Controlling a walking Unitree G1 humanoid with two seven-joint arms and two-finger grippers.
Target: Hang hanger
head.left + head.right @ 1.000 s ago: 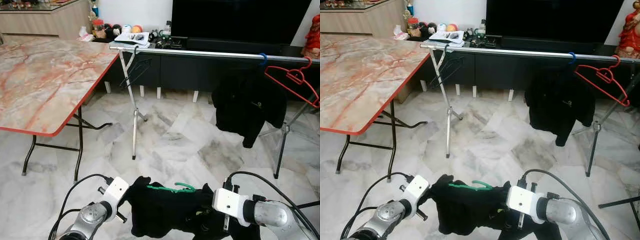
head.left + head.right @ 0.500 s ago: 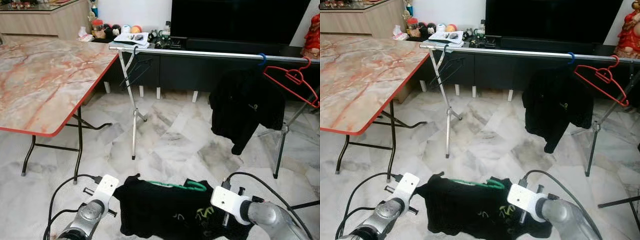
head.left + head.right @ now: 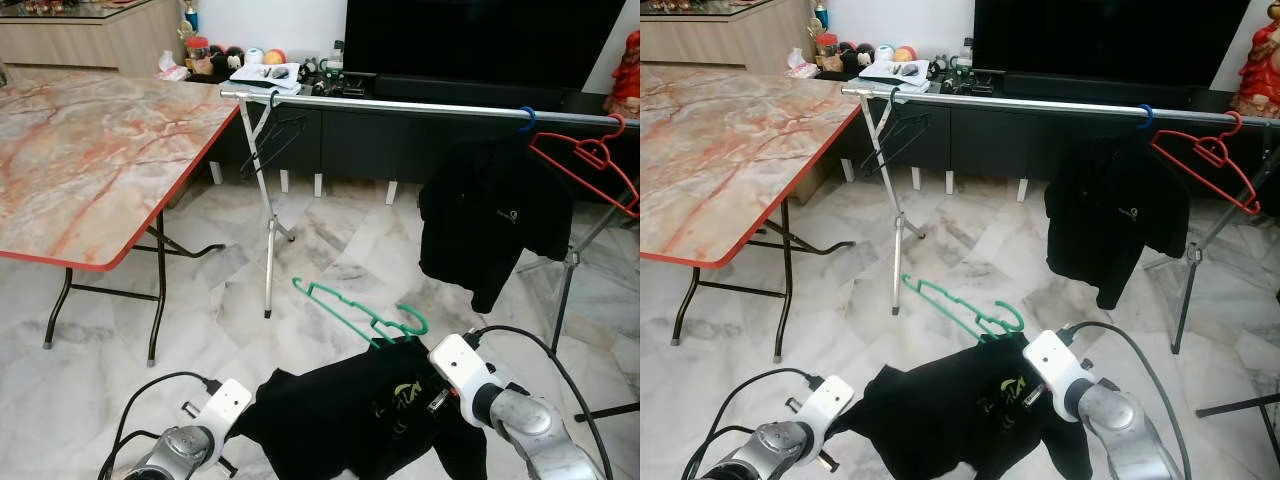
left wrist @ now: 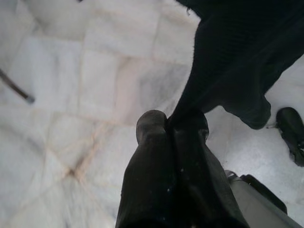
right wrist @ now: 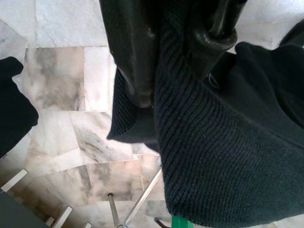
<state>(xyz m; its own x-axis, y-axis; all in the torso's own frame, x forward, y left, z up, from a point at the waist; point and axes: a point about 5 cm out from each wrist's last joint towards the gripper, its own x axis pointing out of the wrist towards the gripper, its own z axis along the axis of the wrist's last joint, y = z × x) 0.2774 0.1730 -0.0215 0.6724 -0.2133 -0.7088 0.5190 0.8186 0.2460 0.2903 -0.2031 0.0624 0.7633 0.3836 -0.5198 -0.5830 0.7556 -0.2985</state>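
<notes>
The black shirt [image 3: 350,415] is held low over the marble floor [image 3: 330,260], its lower part cut off by the frame. The left gripper [image 4: 173,126] is pressed shut on one shirt edge; the right gripper [image 5: 183,61] pinches another fold. The green hanger [image 3: 355,312] sticks out of the collar, beside the right jaws. Farther off, a clothes rail [image 3: 400,104] carries a black garment [image 3: 492,215] and a red hanger [image 3: 590,160].

Pale marble floor [image 3: 340,250] with grey veining; a folding table [image 3: 90,150] with a red-edged, marble-patterned top stands on the left. A dark low cabinet [image 3: 330,140] and large black screen [image 3: 480,40] line the far white wall; small clutter, hard to identify, sits on the cabinet.
</notes>
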